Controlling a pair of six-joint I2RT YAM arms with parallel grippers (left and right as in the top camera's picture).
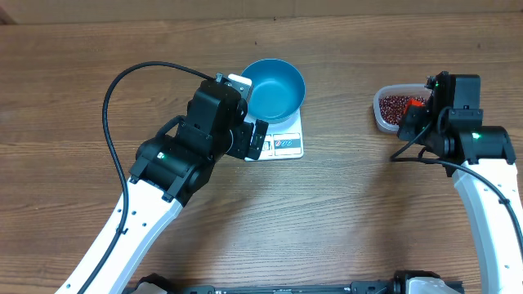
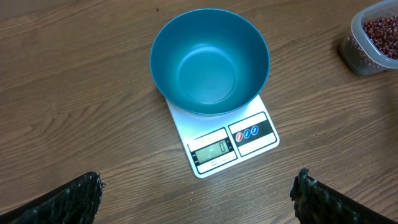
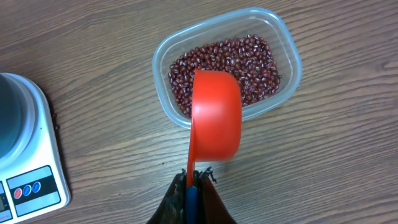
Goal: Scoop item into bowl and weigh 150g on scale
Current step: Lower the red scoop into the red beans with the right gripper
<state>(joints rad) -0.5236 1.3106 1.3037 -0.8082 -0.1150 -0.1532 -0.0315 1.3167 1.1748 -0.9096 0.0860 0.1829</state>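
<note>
The blue bowl [image 1: 275,88] stands empty on the white scale [image 2: 249,134], whose display shows zero. The item, dark red beans [image 3: 224,65], fills a clear plastic tub [image 3: 286,46] at the right of the table. My right gripper [image 3: 194,180] is shut on the handle of an orange scoop [image 3: 216,115]. The scoop's cup hangs over the tub's near rim with its back towards the camera, so its inside is hidden. My left gripper [image 2: 199,180] is open just short of the scale's display edge, with nothing between its fingers.
Bare wooden table [image 1: 343,212] surrounds the scale and the tub. A black cable [image 1: 114,98] loops off the left arm. The tub of beans [image 2: 373,37] shows at the upper right of the left wrist view.
</note>
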